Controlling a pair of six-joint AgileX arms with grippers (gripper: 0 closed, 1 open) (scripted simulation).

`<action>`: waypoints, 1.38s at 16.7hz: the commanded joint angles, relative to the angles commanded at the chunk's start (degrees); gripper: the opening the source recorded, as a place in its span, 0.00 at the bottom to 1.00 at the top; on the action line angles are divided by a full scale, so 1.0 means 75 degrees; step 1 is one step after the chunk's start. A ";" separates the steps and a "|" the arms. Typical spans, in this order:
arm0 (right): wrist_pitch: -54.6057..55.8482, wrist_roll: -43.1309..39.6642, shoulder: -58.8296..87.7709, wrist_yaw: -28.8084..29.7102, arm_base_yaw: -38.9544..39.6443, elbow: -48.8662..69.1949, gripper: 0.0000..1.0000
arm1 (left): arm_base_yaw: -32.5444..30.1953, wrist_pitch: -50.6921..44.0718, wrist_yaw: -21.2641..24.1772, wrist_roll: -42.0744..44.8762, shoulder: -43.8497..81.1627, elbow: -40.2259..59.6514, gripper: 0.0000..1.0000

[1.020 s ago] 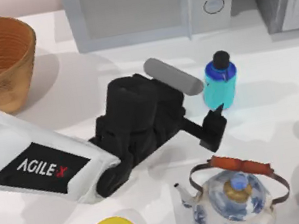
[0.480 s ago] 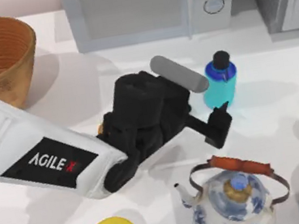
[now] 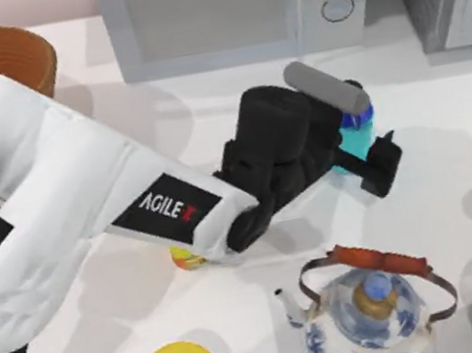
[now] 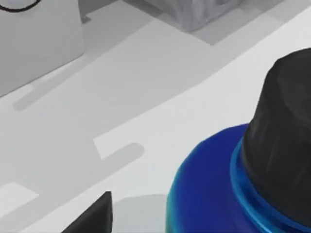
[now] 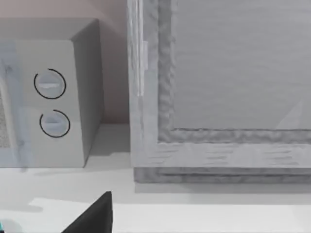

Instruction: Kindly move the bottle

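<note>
Moved rightward: left claw straddling cylindrical teal bottle, fingers spread; glossy blue shoulder.

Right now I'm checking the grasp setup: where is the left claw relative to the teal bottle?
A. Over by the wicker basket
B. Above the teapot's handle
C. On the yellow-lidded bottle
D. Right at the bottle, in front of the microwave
D: in the top view the left claw sits right at the bottle, just in front of the microwave; the left wrist view shows its black cap up close.
</note>
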 joint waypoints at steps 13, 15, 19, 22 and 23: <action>0.0000 0.0000 0.0000 0.0000 0.0000 0.0000 1.00 | -0.0011 -0.0096 -0.0005 -0.0007 0.0403 0.0491 0.55; 0.0000 0.0000 0.0000 0.0000 0.0000 0.0000 1.00 | -0.0011 -0.0096 -0.0005 -0.0007 0.0403 0.0491 0.40; 0.0000 0.0000 0.0000 0.0000 0.0000 0.0000 1.00 | -0.0011 -0.0096 -0.0005 -0.0007 0.0403 0.0491 0.10; 0.0000 0.0000 0.0000 0.0000 0.0000 0.0000 1.00 | -0.0011 -0.0096 -0.0005 -0.0007 0.0403 0.0491 0.00; 0.0000 0.0000 0.0000 0.0000 0.0000 0.0000 1.00 | -0.0011 -0.0096 -0.0005 -0.0007 0.0403 0.0491 0.00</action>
